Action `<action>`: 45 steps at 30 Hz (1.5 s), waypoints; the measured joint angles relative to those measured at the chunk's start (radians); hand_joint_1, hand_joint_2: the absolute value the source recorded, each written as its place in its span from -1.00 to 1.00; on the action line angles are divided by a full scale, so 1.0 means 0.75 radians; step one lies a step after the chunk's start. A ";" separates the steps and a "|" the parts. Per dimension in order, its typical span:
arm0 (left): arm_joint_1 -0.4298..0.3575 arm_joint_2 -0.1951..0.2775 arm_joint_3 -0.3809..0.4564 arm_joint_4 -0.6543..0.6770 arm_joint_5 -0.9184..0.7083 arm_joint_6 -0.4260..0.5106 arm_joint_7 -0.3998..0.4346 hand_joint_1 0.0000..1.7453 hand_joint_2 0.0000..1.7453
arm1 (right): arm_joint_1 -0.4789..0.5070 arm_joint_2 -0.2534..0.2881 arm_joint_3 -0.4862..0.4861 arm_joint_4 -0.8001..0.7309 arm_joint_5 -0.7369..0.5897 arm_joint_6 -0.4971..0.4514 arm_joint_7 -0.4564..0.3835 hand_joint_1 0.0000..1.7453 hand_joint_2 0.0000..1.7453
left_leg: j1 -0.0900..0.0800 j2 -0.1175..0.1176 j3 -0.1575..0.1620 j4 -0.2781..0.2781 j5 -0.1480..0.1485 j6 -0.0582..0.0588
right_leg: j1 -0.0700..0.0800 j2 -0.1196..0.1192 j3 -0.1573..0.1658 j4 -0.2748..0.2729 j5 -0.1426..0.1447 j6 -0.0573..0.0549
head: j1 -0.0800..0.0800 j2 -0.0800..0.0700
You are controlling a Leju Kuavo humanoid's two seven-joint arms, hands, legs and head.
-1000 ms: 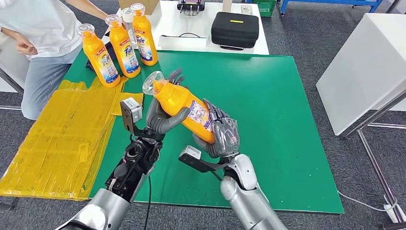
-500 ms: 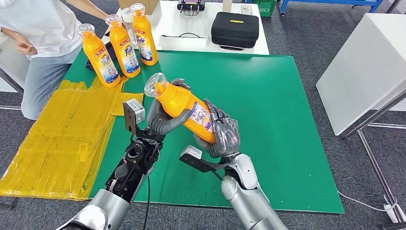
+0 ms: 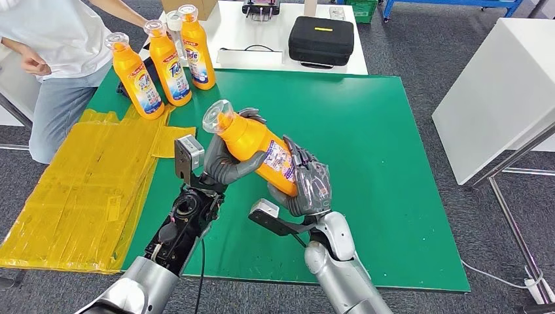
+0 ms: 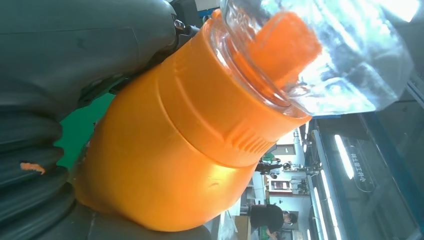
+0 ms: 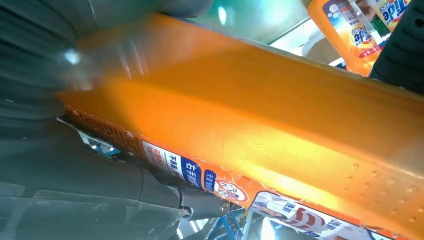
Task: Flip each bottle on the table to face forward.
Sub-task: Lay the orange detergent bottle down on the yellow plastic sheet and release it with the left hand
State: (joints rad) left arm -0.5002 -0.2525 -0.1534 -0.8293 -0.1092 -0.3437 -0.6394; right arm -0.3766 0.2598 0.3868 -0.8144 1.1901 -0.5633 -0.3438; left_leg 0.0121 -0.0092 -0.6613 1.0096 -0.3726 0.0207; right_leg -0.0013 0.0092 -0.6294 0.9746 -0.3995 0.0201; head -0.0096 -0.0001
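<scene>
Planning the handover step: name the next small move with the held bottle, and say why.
Probably tip the orange bottle upright. It lies tilted above the green table, the left hand gripping below its cap, the right hand cupping its base, while three bottles already stand upright.

Green table (image 3: 366, 144) carries three upright orange bottles (image 3: 171, 65) at its far-left corner; yellow bags (image 3: 85, 190) overhang its left edge.

Yellow plastic sheets (image 3: 85, 190) drape over green table's (image 3: 393, 163) left edge; black case (image 3: 321, 40) on white table (image 3: 229, 26) behind; person (image 3: 52, 39) at far-left corner.
</scene>
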 joint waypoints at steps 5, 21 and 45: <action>-0.001 0.000 -0.001 0.000 -0.009 0.004 -0.002 1.00 1.00 | 0.000 -0.002 0.000 0.000 -0.011 -0.013 -0.002 -1.00 1.00 | 0.000 0.000 0.000 0.000 0.000 0.000 | 0.000 0.000 0.000 0.000 0.000 0.000 | 0.000 0.000; -0.009 0.000 -0.002 0.002 -0.023 0.074 0.001 1.00 1.00 | 0.013 -0.011 0.001 -0.033 -0.131 -0.046 -0.059 -1.00 1.00 | 0.000 0.000 0.000 0.000 0.000 0.000 | 0.000 0.000 0.000 0.000 0.000 0.000 | 0.000 0.000; -0.234 0.071 0.034 0.391 -0.738 1.019 0.426 1.00 1.00 | 0.253 -0.083 0.201 -0.716 -0.562 0.345 -0.267 -1.00 1.00 | 0.000 0.000 0.000 0.000 0.000 0.000 | 0.000 0.000 0.000 0.000 0.000 0.000 | 0.000 0.000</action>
State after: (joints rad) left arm -0.6758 -0.1989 -0.1275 -0.5361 -0.6624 0.4205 -0.3198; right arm -0.1872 0.1973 0.5373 -1.3514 0.7689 -0.3042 -0.5444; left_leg 0.0123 -0.0092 -0.6612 1.0096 -0.3726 0.0206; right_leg -0.0013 0.0093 -0.6293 0.9748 -0.3995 0.0200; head -0.0097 -0.0001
